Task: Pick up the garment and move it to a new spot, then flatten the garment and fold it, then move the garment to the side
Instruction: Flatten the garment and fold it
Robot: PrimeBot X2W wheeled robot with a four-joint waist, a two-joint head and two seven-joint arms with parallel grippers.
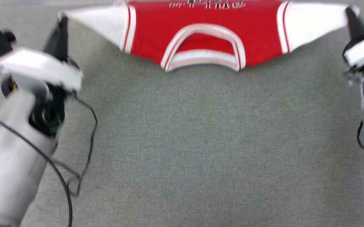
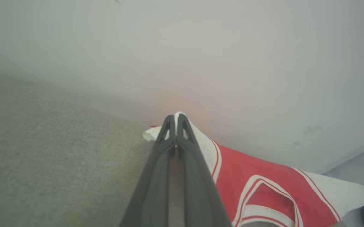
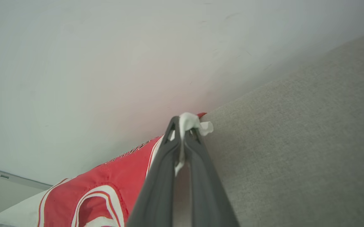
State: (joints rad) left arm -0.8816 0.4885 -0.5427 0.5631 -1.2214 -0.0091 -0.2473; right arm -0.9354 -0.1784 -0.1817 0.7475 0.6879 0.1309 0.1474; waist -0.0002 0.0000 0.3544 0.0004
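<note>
Shirt (image 1: 207, 28) held stretched just in front of wall (image 2: 182, 47), collar sagging: judged soft, light, limp. Left gripper (image 2: 176, 123) pinched fully closed on one white sleeve tip, right gripper (image 3: 183, 126) likewise on the other. Sleeve tips judged sound holds.

- A grey-green woven fabric surface (image 1: 182, 142), flat and finely textured, spreads across the head view from edge to edge.
- A plain pale grey-white wall (image 2: 182, 47) rises behind it. The two meet in a soft, blurred line in both wrist views.
- A pale grey horizontal strip (image 3: 8, 178) crosses the wall low at the left edge of the right wrist view.
- The light is soft and diffuse, shading the wall smoothly.
</note>
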